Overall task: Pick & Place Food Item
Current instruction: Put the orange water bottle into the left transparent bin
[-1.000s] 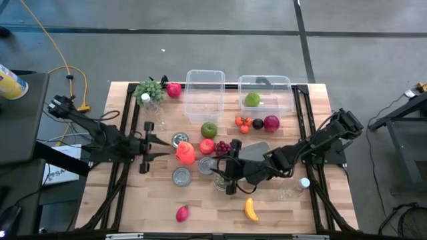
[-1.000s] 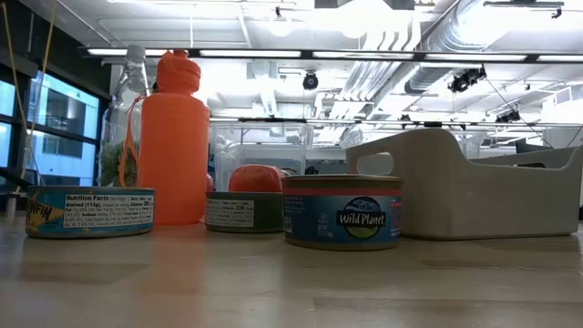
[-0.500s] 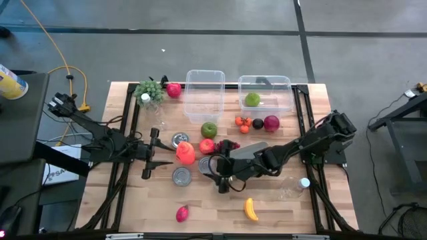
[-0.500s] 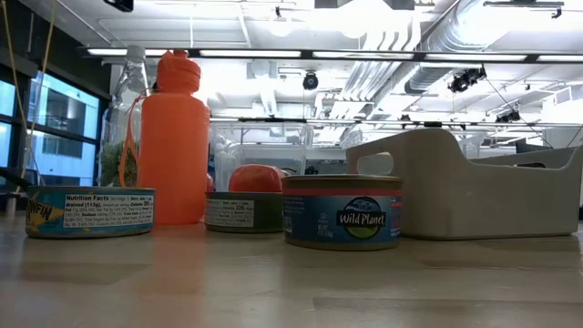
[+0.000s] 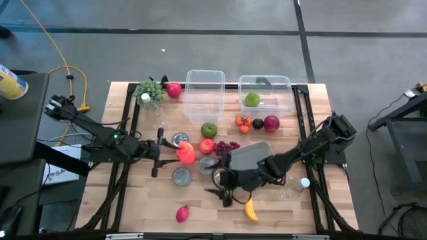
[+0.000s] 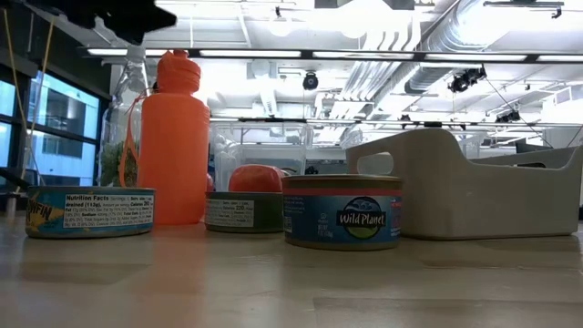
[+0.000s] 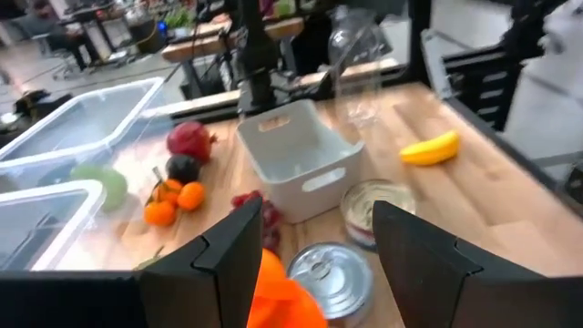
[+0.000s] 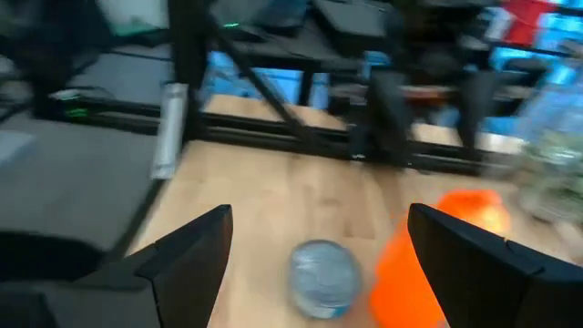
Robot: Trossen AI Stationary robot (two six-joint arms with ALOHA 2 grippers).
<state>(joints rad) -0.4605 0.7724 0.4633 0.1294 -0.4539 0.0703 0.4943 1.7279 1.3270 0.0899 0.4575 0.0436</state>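
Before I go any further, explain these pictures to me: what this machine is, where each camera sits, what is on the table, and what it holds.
This is a robot with two dark arms at a wooden table, each ending in a two-finger gripper. One camera looks straight down, one sits at table height, and one rides on each wrist.

On the table lie an orange bottle, tin cans, a white bin, a banana, a green apple, red fruit, grapes and two clear tubs.

The left gripper is beside the orange bottle, fingers apart. The right gripper is between the cans and the banana, open. Neither holds anything.
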